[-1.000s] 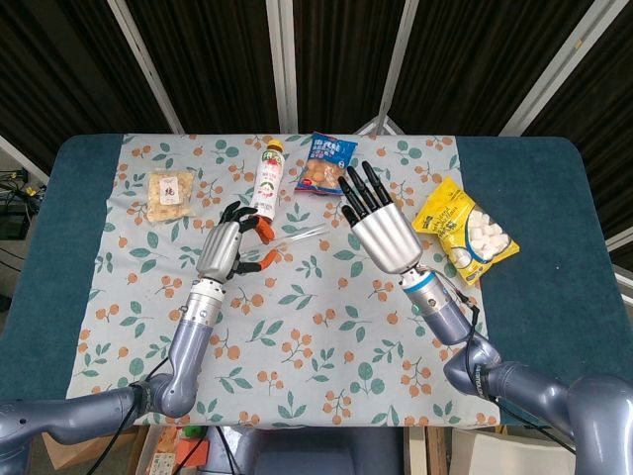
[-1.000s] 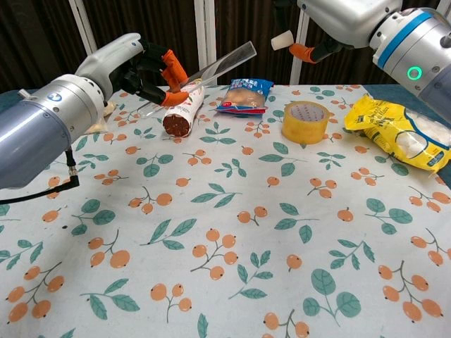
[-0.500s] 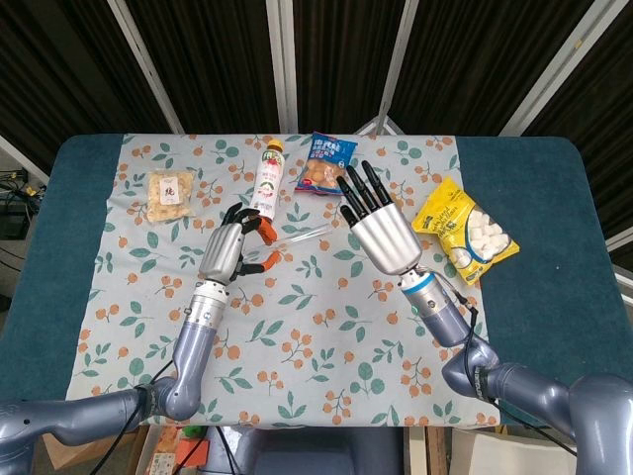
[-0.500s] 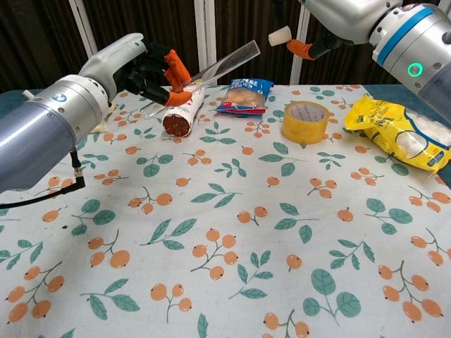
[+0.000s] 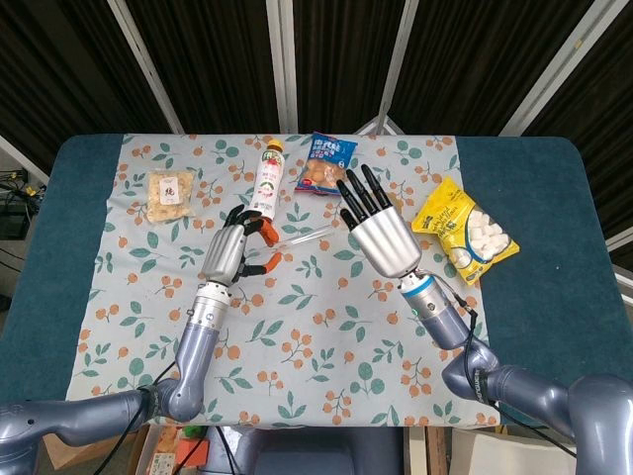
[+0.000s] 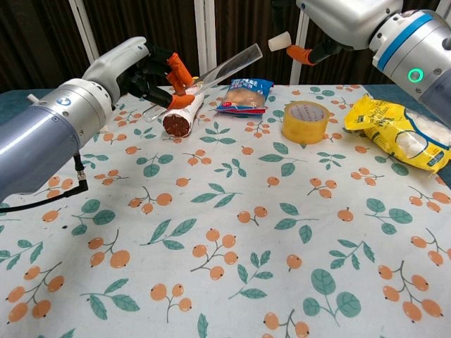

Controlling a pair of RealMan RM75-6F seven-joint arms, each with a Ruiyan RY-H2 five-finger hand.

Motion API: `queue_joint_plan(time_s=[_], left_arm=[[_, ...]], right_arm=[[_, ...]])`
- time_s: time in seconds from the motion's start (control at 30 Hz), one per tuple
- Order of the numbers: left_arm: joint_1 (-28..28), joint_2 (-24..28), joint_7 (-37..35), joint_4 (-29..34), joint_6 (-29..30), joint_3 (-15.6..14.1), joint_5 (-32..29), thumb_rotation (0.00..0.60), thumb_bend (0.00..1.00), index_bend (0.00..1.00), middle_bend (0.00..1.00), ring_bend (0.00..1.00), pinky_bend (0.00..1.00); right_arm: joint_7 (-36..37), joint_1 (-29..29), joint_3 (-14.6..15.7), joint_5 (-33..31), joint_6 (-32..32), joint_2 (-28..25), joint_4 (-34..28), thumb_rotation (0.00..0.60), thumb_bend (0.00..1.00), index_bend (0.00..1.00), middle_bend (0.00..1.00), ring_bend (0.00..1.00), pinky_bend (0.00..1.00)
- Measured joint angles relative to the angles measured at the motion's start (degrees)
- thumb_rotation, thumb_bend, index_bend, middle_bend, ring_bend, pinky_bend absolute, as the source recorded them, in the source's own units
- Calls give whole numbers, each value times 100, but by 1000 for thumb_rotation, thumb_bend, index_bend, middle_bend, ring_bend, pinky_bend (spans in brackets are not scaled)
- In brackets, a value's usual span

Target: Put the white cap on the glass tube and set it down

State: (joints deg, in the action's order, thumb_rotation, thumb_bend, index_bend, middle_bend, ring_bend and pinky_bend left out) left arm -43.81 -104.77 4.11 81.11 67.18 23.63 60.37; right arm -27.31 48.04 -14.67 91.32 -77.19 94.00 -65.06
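Note:
My left hand (image 5: 233, 250) (image 6: 146, 72) is raised above the table and pinches the clear glass tube (image 6: 227, 64) (image 5: 303, 237) near its lower end. The tube slants up and to the right, open end toward my right hand. My right hand (image 5: 379, 231) (image 6: 331, 21) hovers just right of the tube's open end and holds the small white cap (image 6: 279, 41) at the tip of its orange thumb, its other fingers spread. In the chest view a small gap separates the cap from the tube's mouth. The head view hides the cap behind the right hand.
On the leaf-patterned cloth (image 6: 232, 232) lie a bottle (image 5: 267, 178) (image 6: 182, 114), a blue snack bag (image 5: 327, 161) (image 6: 246, 96), a yellow tape roll (image 6: 306, 121), a yellow marshmallow bag (image 5: 465, 231) (image 6: 400, 133) and a small snack packet (image 5: 171, 193).
My left hand and the tube have shifted slightly right, toward the cap. My right hand stays nearly in place with the cap.

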Motion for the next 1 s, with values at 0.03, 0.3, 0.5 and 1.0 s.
queue_joint_plan(time_s=[0.03,0.3,0.5,1.0], left_arm=[[-1,-7,-3,-4,0,2,-3,600,836,699,688,188,0],[-31,-56,-10,-8,7,30,3,600,836,699,688,188,0],[-38,-72,-2,-15,0,32,-7,600,836,699,688,188,0],[-67,-108,-2,-22,-18,32,23,600,836,699,688,188,0]], right_arm=[[-2,2,6,5,0,-2,-4,600,414,695,210,25,14],[-19,-8,54,0,9,12,-31,600,414,695,210,26,14],[-47,-4,69,4,5,20,-69,600,414,695,210,25,14],[-104,17,81,12,8,49,-165,600,414,695,210,26,14]])
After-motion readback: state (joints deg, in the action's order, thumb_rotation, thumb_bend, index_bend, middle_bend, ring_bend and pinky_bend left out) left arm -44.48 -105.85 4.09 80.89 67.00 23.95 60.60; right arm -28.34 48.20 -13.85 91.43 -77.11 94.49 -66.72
